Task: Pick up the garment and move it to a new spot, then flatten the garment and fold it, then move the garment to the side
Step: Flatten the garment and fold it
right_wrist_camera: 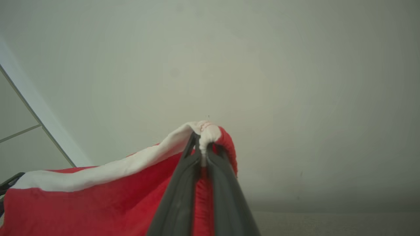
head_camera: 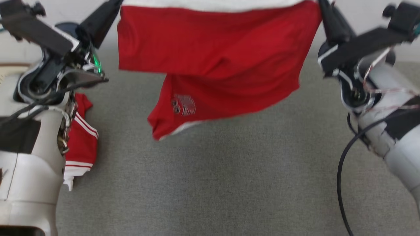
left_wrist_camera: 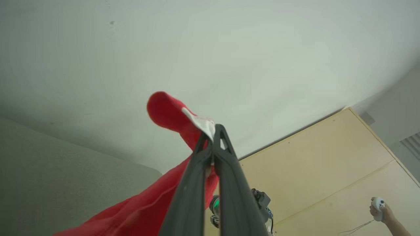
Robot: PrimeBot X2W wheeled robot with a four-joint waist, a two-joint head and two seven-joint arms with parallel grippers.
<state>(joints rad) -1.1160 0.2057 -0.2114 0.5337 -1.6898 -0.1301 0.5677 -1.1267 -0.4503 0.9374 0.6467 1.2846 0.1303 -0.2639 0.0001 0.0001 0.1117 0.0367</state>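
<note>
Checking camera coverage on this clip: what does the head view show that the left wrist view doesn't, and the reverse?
Head view: the right end effector pinching a corner of the red garment, the printed logo on the hanging cloth, and a second red-and-white garment lying at the lower left. Left wrist view: a person's hand holding a white controller, and beige panels. Both: that garment's white band, clamped in the shut left end effector.

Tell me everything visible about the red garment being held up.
The red garment looks like soft jersey, with a white band along its top edge and a small pale logo. It hangs stretched between the left gripper and the right gripper, both shut on that band, its lower part drooping, apparently above the grey surface.
</note>
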